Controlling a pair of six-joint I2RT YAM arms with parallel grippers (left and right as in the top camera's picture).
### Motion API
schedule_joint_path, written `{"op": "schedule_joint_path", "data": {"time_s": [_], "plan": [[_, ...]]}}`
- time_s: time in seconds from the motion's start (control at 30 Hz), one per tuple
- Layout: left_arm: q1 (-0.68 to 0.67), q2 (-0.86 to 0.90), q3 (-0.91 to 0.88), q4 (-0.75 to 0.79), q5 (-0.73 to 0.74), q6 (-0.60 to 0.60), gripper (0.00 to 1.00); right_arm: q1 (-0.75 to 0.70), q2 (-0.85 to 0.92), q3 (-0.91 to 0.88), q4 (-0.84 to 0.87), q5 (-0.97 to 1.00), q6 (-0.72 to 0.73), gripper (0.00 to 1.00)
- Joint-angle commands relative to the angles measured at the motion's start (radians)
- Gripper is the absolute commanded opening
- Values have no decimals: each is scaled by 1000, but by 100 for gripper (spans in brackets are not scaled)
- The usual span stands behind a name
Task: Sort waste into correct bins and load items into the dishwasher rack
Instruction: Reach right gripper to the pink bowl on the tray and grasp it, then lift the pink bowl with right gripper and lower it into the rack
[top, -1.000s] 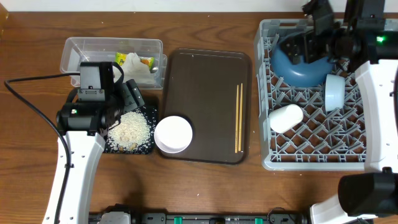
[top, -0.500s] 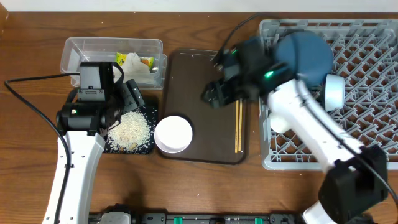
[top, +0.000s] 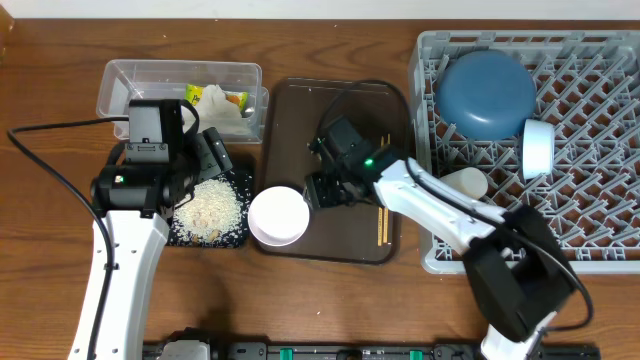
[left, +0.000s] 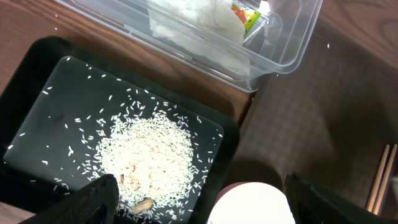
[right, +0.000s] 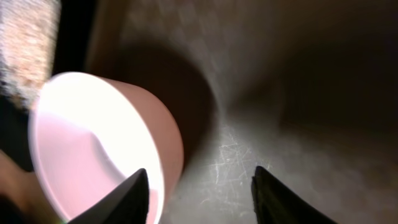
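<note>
Right gripper (right: 202, 193) is hanging low over the brown tray (top: 340, 120). Its jaws are standing apart, grasping nothing, with one finger sitting just beside the wall of the white bowl (top: 278, 215). That bowl is resting at the tray's front-left corner. Chopsticks (top: 381, 225) are lying along the tray's right side. Left gripper (top: 205, 160) is hovering released over the black tray (left: 37, 62), which is holding the rice (left: 149, 149).

Extends left arm (top: 112, 262) up from near edge, white forearm upright, wrist tipped down; holds left gripper (top: 212, 158) spread wide, dark fingertips (left: 99, 196) low in both corners of wrist view. Reaches right arm (top: 432, 202) leftward from right side to mid-table, wrist pitched down; shows right gripper (top: 320, 190) partly parted, fingers (right: 127, 196) apart, not clamped
</note>
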Motion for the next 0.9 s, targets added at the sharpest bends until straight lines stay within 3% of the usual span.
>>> {"op": "schedule_joint_path", "data": {"time_s": [0.0, 0.23, 0.37, 0.53, 0.87], "plan": [[4, 5, 11, 0, -5, -5, 88, 5, 27, -4, 3, -22, 25, 46], [4, 5, 11, 0, -5, -5, 88, 37, 32, -4, -2, -31, 24, 38], [4, 5, 11, 0, -5, -5, 88, 50, 32, -4, -18, -11, 24, 13], [4, 5, 11, 0, -5, -5, 88, 49, 32, -4, -44, -5, 23, 1], [4, 5, 11, 0, -5, -5, 88, 21, -21, -3, -73, 5, -14, 1]]}}
